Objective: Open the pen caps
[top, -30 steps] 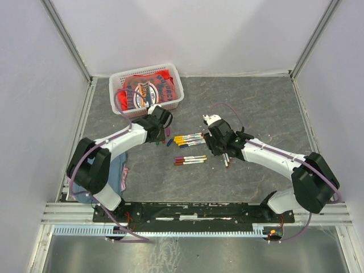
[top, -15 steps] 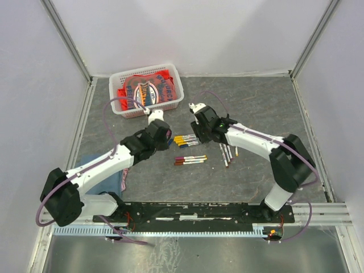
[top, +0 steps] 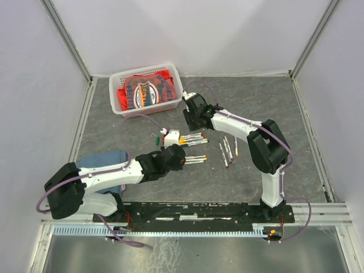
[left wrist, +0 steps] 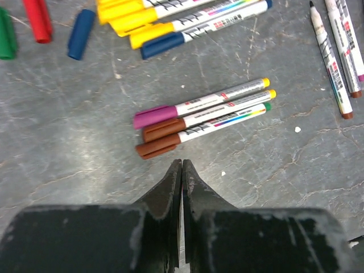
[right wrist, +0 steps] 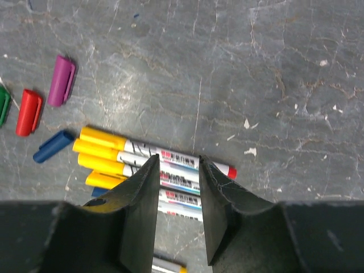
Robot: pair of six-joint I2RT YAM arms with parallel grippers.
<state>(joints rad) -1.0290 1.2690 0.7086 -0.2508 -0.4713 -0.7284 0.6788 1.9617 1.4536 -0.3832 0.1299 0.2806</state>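
Note:
My left gripper point(left wrist: 182, 165) is shut with nothing in it, its tips just short of three capped pens: one purple cap point(left wrist: 154, 116) and two brown caps point(left wrist: 161, 129). My right gripper point(right wrist: 178, 162) stands open over a row of pens with yellow caps point(right wrist: 102, 139), its fingers either side of their white barrels point(right wrist: 179, 170). Loose caps lie on the table: purple point(right wrist: 61, 81), red point(right wrist: 28, 112), blue point(right wrist: 52, 146) and green point(left wrist: 5, 34). In the top view both grippers point(top: 181, 160) point(top: 192, 128) are at the pen groups mid-table.
Four uncapped pens point(top: 227, 151) lie to the right of the groups. A white basket point(top: 173, 77) with a red cloth point(top: 145, 91) stands at the back left. A blue cloth point(top: 105, 162) lies under the left arm near the front.
The left arm swung from beside the basket toward the near pen group and its gripper shut. The right arm moved left and back over the yellow-capped pens, its jaws narrowing.

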